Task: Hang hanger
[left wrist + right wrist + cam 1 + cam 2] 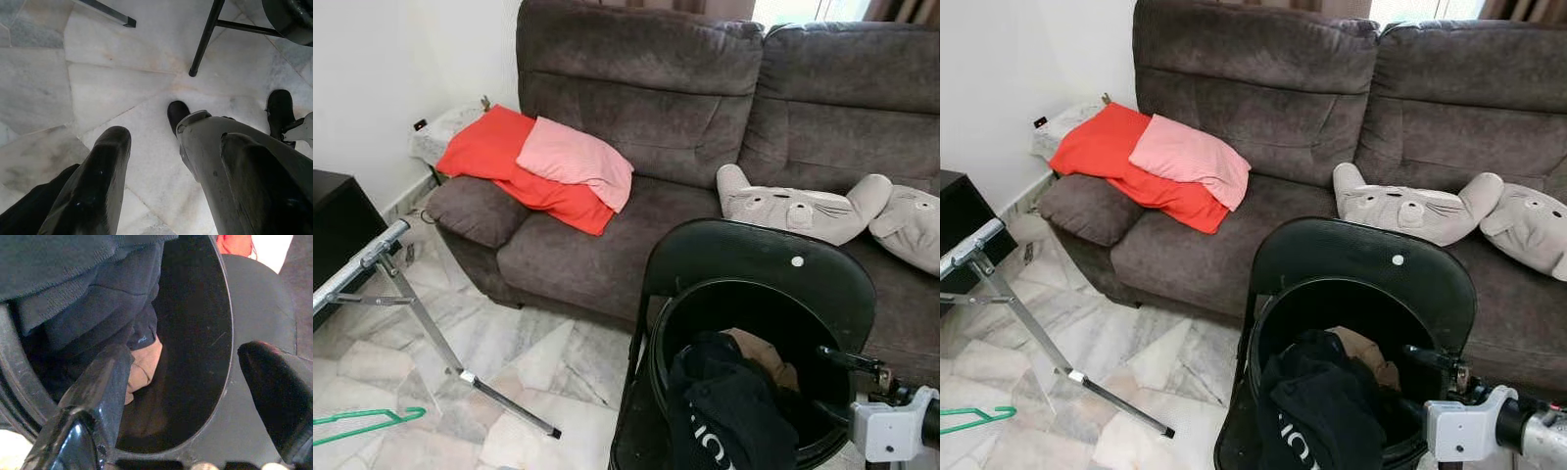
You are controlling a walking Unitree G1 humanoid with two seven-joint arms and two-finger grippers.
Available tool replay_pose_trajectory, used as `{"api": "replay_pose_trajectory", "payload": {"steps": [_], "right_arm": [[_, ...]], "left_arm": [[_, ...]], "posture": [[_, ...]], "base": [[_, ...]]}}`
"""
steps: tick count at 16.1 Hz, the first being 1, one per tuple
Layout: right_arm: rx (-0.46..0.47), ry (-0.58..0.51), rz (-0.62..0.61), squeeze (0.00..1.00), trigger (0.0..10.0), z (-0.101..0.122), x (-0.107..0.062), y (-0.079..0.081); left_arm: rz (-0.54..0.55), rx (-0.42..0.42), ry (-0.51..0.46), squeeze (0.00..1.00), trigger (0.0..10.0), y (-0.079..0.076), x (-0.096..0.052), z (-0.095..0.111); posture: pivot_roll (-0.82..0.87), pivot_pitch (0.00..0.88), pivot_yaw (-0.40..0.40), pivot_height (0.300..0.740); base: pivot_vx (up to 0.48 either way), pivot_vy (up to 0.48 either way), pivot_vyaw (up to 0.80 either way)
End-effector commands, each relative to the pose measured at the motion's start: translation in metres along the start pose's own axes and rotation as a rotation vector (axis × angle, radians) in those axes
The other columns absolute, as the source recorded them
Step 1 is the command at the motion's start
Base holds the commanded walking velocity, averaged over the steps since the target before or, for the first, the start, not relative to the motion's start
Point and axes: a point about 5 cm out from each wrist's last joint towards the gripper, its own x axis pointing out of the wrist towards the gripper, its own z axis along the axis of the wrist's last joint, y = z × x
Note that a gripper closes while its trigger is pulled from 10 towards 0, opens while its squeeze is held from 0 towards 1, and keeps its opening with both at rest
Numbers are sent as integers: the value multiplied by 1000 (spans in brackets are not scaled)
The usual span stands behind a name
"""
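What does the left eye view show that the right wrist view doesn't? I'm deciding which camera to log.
Left eye view alone: green hanger above the marble floor, metal rack leg, sofa, plush toys.
Both: the open right gripper at the bucket's rim, black bucket, dark clothes, tan cloth.

Green hanger (362,424) above pale marble floor (538,352); grey-brown sofa (705,108); red cloth (509,162), pink pillow (576,159); black bucket (754,264).

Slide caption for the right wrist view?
Open right gripper poised over the black bin holding dark clothes.
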Motion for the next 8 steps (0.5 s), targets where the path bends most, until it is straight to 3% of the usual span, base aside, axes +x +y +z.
{"api": "replay_pose_trajectory", "payload": {"steps": [1, 6, 8], "right_arm": [[2, -13, -10, 0, 10000, 0, 2, 1], [69, -96, -114, 0, 10000, 4, 24, -15], [85, -132, -83, 0, 10000, 9, 34, -14]], "left_arm": [[0, -2, 32, 0, 10000, 2, -1, -7], [-2, 0, 30, 0, 10000, 2, -1, -6], [-1, 0, 31, 0, 10000, 2, -1, -6]], "posture": [[-82, 105, 33, 740], [-69, 98, 33, 740], [-64, 96, 31, 740]], "base": [[0, 0, 0], [0, 0, 0], [0, 0, 0]]}}
